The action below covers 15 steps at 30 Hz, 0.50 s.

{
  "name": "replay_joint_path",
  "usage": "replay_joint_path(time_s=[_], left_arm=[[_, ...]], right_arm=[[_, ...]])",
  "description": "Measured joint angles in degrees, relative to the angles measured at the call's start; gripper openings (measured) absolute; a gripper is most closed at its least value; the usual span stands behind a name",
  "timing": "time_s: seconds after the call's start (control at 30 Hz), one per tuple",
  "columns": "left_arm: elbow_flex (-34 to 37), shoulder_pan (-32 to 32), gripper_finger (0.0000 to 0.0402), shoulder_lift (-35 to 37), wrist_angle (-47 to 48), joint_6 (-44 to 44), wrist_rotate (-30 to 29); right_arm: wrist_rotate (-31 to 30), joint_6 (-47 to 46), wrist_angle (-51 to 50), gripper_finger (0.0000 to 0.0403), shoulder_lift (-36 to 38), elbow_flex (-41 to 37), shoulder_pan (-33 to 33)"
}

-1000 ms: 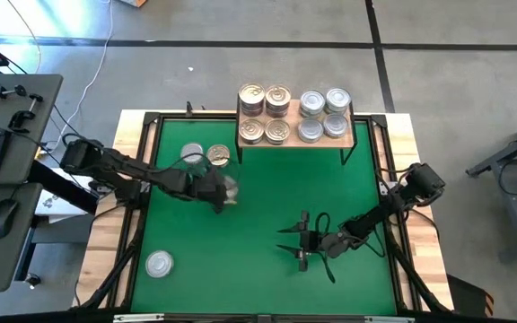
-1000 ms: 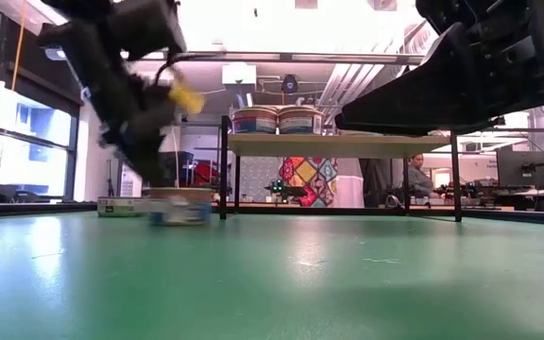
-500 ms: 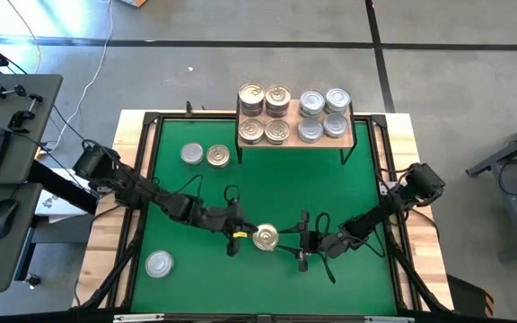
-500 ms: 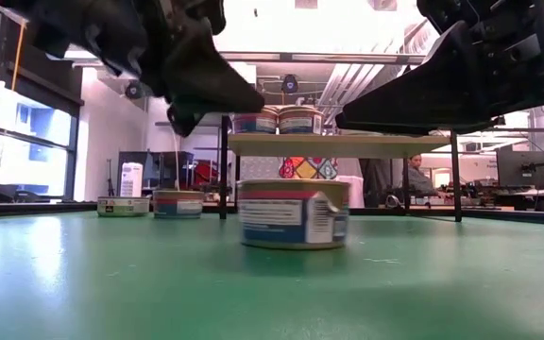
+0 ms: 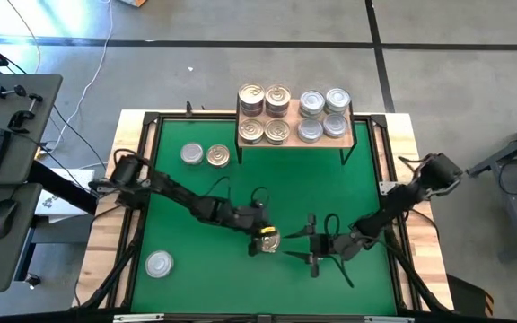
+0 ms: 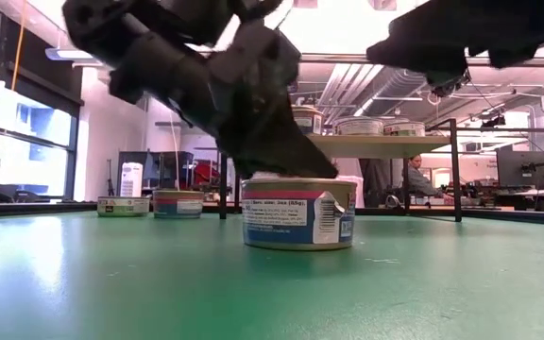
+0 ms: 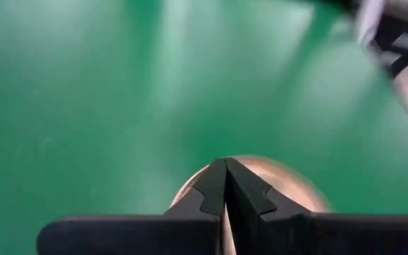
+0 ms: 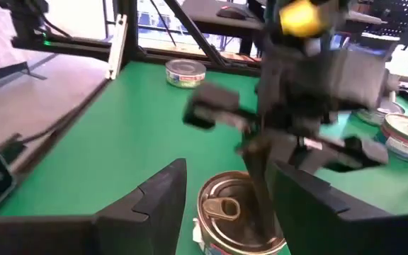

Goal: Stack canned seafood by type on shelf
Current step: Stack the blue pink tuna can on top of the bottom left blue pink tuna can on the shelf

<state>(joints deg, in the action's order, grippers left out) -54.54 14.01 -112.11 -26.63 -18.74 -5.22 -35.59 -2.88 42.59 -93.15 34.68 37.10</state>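
Observation:
A gold-lidded tin (image 5: 268, 240) stands upright on the green mat, near its middle. My left gripper (image 5: 260, 237) reaches it from the left with its fingers shut (image 7: 225, 185). My right gripper (image 5: 313, 246) is open just right of the tin, which shows ahead of its two fingers (image 8: 236, 211) in the right wrist view. The wooden shelf (image 5: 294, 136) stands at the far edge. It carries gold-lidded tins (image 5: 264, 112) on its left and silver-lidded tins (image 5: 323, 114) on its right. Three other tins sit on the mat. My left gripper has its shut fingertips (image 8: 259, 185) down on the tin's gold lid (image 8: 250, 212), beside the pull tab. It comes slanting down from the table's left (image 6: 281, 156). The tin stands flat on the mat.
A silver tin (image 5: 192, 154) and a gold tin (image 5: 218, 157) sit at the mat's far left, and another silver tin (image 5: 159, 263) at its near left. A black frame (image 5: 142, 170) edges the mat. Open mat lies between the shelf and the grippers.
My left gripper moved from beside the two far-left tins toward the mat's middle and near side, bringing the gold-lidded tin there. The tin stood on the mat half a second ago with the gripper just left of it. The gripper then came right onto its lid. My right gripper shifted slightly right.

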Motion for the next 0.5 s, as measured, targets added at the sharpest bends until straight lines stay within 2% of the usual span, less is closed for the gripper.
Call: replay_joint_path(time_s=[0.17,0.33,0.5], left_arm=[[-3.4,-0.7,0.0,-1.0,7.9,0.0,0.0],[-3.7,0.3,0.0,0.2,8.9,0.2,-1.0],[-3.8,1.6,0.0,2.8,9.4,1.0,-4.6]], right_arm=[[0.0,-2.2,-2.5,0.0188,1.8,0.0,0.8],[0.3,-2.8,-4.2,0.0188,1.0,0.0,0.9],[0.5,-3.4,-4.3,0.0188,1.0,0.0,0.8]])
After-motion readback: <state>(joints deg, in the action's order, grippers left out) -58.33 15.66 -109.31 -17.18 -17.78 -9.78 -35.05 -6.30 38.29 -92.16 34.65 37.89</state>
